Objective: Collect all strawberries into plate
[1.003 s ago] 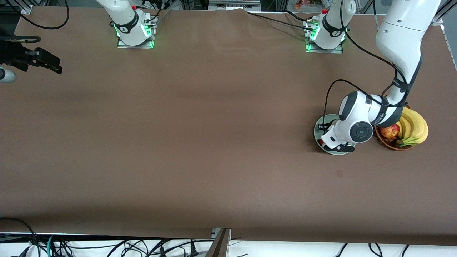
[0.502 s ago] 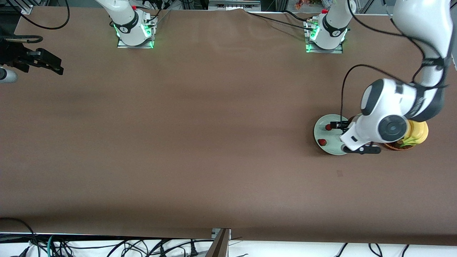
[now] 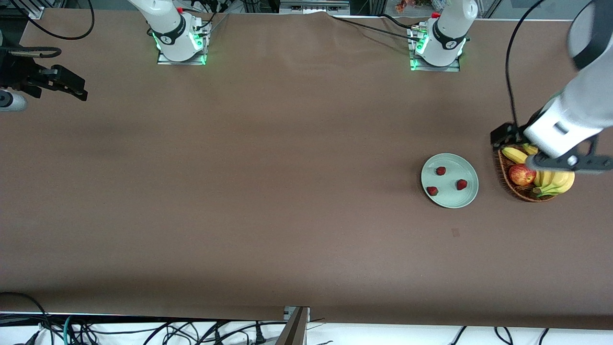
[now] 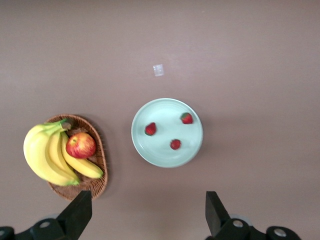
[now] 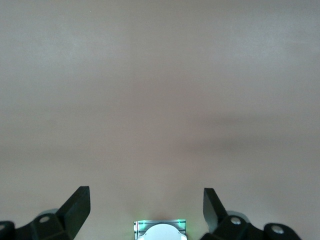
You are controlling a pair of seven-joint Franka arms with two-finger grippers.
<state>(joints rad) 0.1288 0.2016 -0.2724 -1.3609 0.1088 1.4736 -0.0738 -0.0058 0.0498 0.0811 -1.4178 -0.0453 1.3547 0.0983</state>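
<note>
The pale mint-green plate (image 3: pixel 450 199) lies on the brown table toward the left arm's end. Three strawberries lie on it, apart from each other: one (image 3: pixel 440 170), one (image 3: pixel 432 190) and one (image 3: pixel 461 184). The left wrist view looks down on the plate (image 4: pixel 165 112) and the three berries (image 4: pixel 150 129), (image 4: pixel 186 118), (image 4: pixel 175 144). My left gripper (image 3: pixel 502 136) is up in the air over the wicker basket's edge, open and empty (image 4: pixel 147 212). My right gripper (image 3: pixel 72 88) waits at the right arm's end of the table, open and empty (image 5: pixel 145 210).
A brown wicker basket (image 3: pixel 510 187) with bananas (image 3: pixel 558 181) and a red apple (image 3: pixel 522 175) stands beside the plate, toward the left arm's end. A small mark (image 3: pixel 455 233) lies on the table nearer to the front camera than the plate.
My left gripper has risen from the plate and moved off toward the basket. All three strawberries now show on the plate. The right arm has not moved.
</note>
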